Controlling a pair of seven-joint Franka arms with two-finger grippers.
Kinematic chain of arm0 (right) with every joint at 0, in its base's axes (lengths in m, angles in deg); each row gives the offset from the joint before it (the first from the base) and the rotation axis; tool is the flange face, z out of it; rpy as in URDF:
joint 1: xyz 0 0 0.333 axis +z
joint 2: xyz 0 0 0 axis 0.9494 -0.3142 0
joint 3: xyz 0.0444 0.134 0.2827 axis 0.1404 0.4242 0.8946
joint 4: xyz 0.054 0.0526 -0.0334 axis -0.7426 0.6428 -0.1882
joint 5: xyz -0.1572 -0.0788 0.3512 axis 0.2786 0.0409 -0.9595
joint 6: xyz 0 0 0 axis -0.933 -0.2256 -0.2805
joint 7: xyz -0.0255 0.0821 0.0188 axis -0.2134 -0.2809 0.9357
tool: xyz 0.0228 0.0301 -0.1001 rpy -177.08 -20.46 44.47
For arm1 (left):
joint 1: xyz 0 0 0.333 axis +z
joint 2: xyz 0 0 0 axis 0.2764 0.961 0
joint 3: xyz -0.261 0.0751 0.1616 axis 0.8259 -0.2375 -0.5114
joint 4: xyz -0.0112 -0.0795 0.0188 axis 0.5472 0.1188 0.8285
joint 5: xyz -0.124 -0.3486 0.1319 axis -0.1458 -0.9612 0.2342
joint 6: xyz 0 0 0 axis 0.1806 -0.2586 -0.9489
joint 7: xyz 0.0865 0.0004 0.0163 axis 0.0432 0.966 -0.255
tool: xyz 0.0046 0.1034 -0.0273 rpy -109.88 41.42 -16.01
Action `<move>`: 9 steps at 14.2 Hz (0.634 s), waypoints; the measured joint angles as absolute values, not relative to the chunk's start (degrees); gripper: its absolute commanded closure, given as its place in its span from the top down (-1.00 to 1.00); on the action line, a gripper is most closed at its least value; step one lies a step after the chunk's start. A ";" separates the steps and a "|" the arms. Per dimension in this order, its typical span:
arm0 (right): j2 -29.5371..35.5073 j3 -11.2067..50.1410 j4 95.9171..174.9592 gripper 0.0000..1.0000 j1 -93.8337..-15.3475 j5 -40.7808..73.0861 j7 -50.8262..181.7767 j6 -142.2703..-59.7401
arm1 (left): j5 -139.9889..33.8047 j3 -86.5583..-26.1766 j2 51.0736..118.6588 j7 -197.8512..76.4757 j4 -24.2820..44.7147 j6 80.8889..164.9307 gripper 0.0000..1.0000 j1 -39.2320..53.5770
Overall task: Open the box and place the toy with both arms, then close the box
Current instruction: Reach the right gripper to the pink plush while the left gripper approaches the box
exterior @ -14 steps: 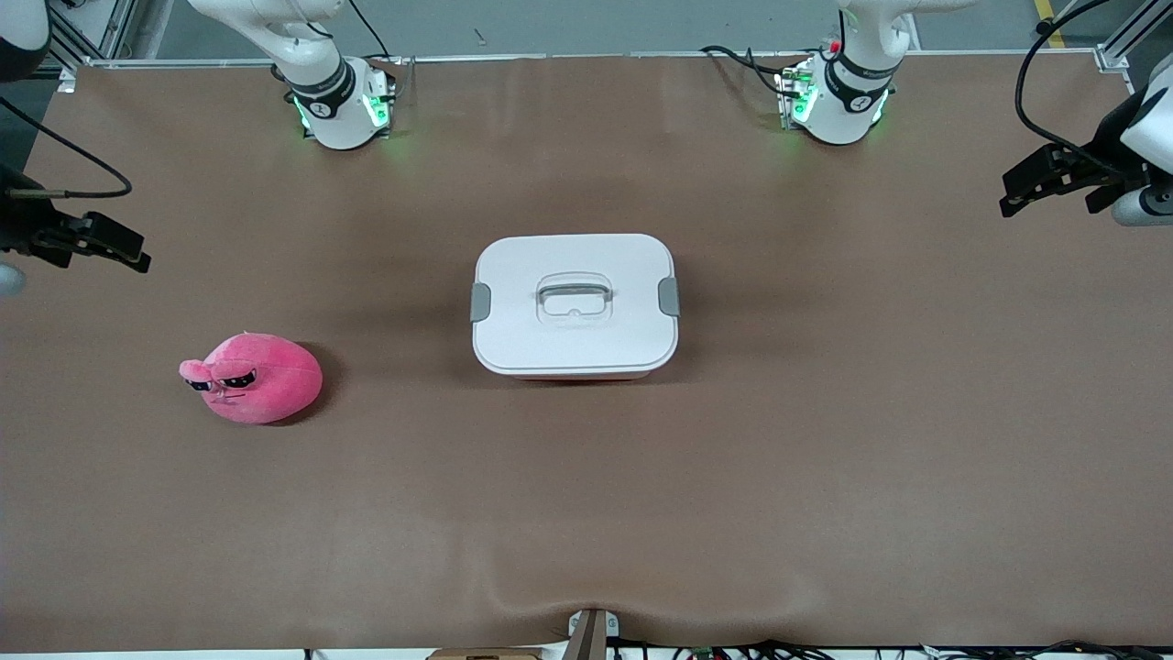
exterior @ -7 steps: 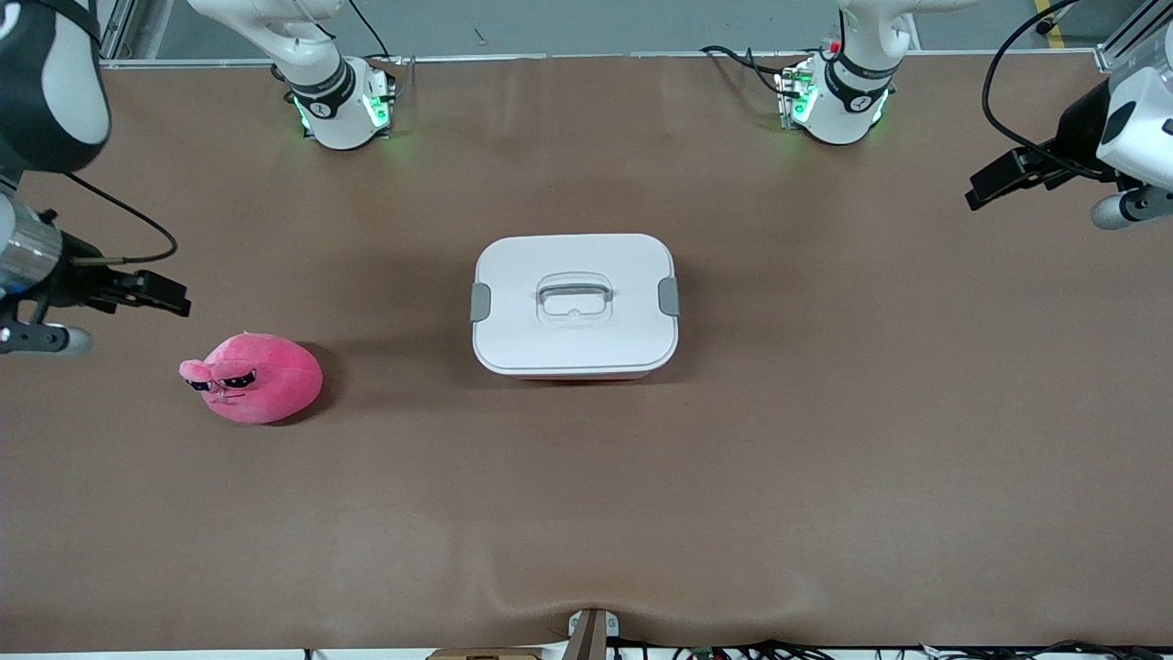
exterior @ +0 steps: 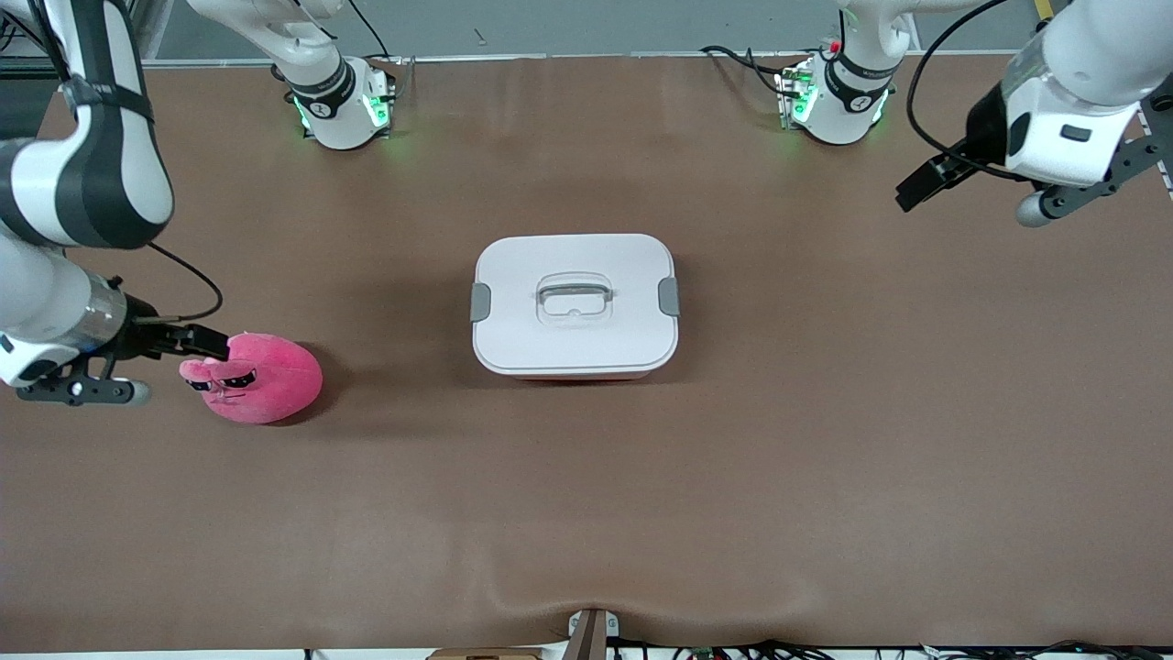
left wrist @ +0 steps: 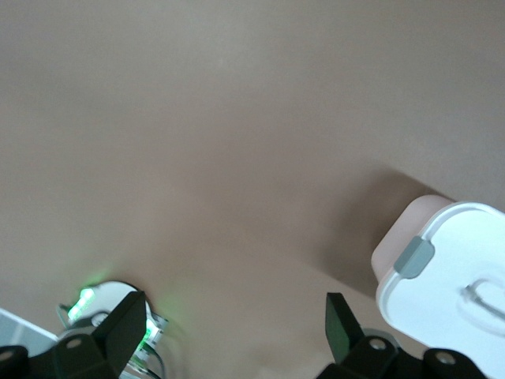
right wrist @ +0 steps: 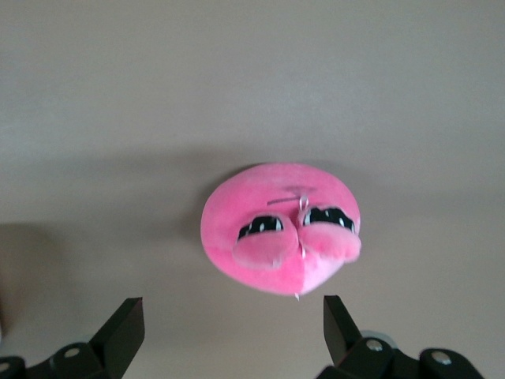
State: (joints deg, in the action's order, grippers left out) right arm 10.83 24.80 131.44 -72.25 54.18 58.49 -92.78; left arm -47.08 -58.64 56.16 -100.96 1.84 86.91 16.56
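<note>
The wrist views show both the right gripper (right wrist: pixel 225 332), above the toy (right wrist: pixel 280 229), and the left gripper (left wrist: pixel 237 328), over bare table toward the left arm's end, spread wide and empty, while the box (exterior: pixel 575 305) sits lidded mid-table.

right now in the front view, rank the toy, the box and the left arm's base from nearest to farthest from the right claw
1. Toy, right beside the right claw.
2. Box, mid-table, lid on.
3. Left arm's base, at the robots' edge of the table.

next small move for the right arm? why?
Probably lower the right gripper over the toy and straddle it. Its fingers are open and empty, and the toy lies on the table, untouched. The box is shut, both grey clips down; the left gripper hangs open over bare table toward its own end.
</note>
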 measured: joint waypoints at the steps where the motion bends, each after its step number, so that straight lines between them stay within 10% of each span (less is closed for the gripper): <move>1: 9.68 24.74 131.49 1.00 -72.25 54.22 58.49 -94.07 | -47.09 -57.67 56.53 -103.87 1.84 87.05 1.00 16.54; 9: 3.53 24.21 131.75 1.00 -72.28 54.61 58.99 -95.77 | -47.13 -47.50 61.35 -129.42 1.86 93.61 0.96 16.25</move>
State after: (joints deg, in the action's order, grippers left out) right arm 3.53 24.21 131.75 -72.28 54.61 58.99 -95.77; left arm -47.13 -47.50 61.35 -129.42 1.86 93.61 16.25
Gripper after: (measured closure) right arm 0.000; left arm 0.013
